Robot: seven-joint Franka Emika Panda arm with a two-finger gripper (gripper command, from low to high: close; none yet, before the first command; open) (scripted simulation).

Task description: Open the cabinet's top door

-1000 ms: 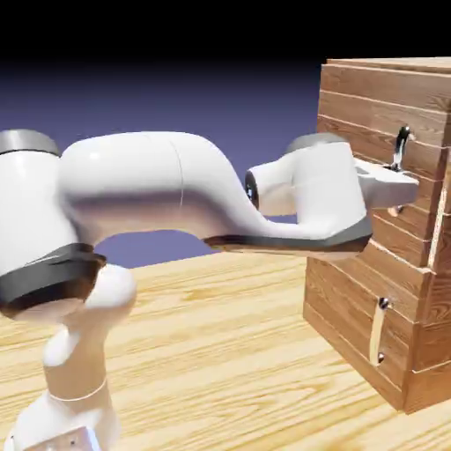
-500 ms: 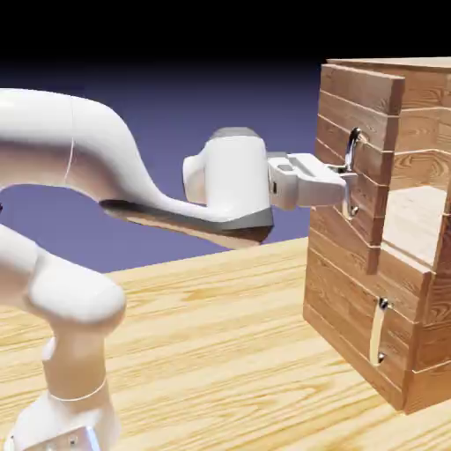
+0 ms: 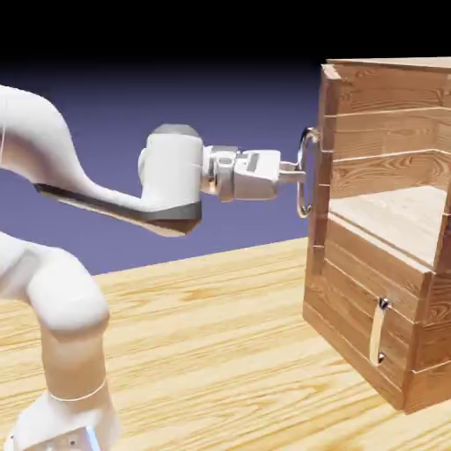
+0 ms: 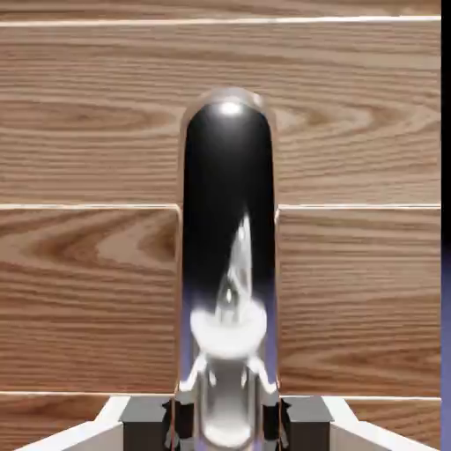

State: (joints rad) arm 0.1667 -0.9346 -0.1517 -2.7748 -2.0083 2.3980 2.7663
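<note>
The brown plank cabinet (image 3: 398, 291) stands at the exterior view's right. Its top door (image 3: 322, 132) is swung out wide and shows edge-on, baring a wooden shelf inside. The door's curved silver bar handle (image 3: 304, 172) points toward the arm. My gripper (image 3: 298, 175) is shut on that handle, with the hand stretched out level from the left. In the hand view the handle (image 4: 229, 220) runs up the middle, large and shiny, against the door's planks (image 4: 88, 291). My gripper (image 4: 227, 425) clamps the handle at the bottom edge, a dark fingertip (image 4: 173, 421) on either side.
The smaller lower door (image 3: 348, 317) is closed, its short metal handle (image 3: 379, 330) upright. The cabinet stands on a light wooden table (image 3: 211, 352). The arm's white links (image 3: 53, 264) rise at the exterior view's left.
The hand has drawn back to the left while holding the handle. The top door has swung from nearly closed to wide open, and the shelf inside now shows.
</note>
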